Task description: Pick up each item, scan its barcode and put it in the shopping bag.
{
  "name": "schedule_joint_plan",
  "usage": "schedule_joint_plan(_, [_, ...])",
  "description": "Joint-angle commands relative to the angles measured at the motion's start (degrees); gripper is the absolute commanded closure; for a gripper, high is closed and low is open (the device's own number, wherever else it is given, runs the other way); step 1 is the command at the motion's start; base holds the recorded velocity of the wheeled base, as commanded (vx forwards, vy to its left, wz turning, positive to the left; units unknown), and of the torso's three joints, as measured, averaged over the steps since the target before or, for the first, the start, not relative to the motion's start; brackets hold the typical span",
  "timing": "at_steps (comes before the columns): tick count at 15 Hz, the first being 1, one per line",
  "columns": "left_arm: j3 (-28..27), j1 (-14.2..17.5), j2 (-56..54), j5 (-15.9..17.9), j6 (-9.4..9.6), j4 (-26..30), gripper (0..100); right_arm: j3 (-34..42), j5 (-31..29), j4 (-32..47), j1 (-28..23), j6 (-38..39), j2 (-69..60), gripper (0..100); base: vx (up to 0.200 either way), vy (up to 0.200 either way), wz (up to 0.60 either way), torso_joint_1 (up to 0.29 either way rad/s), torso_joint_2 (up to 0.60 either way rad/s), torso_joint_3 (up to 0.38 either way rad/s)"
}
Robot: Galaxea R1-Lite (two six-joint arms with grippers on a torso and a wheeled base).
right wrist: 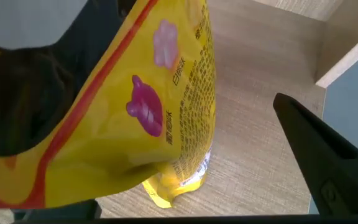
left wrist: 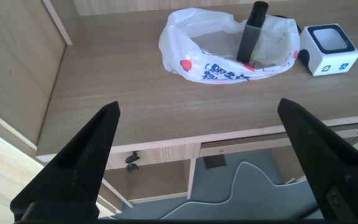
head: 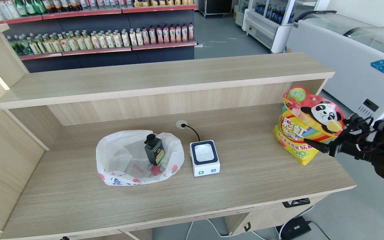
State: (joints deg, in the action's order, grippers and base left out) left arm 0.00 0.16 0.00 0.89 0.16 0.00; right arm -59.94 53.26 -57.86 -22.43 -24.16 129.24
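A yellow and red candy bag (head: 307, 128) with a panda picture stands at the right end of the wooden counter (head: 245, 186). My right gripper (head: 327, 135) is open and straddles its right side: one dark finger (head: 315, 145) crosses the bag's front, and the other is behind it. In the right wrist view the candy bag (right wrist: 166, 118) rests on the counter, apart from one finger (right wrist: 328, 162). The white shopping bag (head: 118, 166) lies open at mid-counter with a dark bottle (head: 154, 150) upright inside. Beside it sits the white scanner (head: 204, 157). My left gripper (left wrist: 197, 162) hangs open, in front of and above the counter's front edge.
A raised wooden ledge (head: 165, 80) runs along the back of the counter and a side wall (head: 8, 160) closes the left end. The scanner's cable (head: 192, 130) runs to a hole in the counter. Bare counter lies between the scanner and the candy bag.
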Motion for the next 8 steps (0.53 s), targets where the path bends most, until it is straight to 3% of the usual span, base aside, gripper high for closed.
schedule_joint_plan(1, [0.0, -0.1, 0.0, 0.0, 0.02, 0.1, 0, 0.0, 0.0, -0.2, 0.3, 0.0, 0.8, 100, 0.000, 0.000, 0.00, 0.000, 0.00, 0.000])
schedule_joint_plan(8, [0.0, 0.0, 0.0, 0.0, 0.02, 0.0, 0, -0.8, 0.0, -1.6, 0.7, 0.0, 1.6, 100, 0.000, 0.000, 0.00, 0.000, 0.00, 0.000])
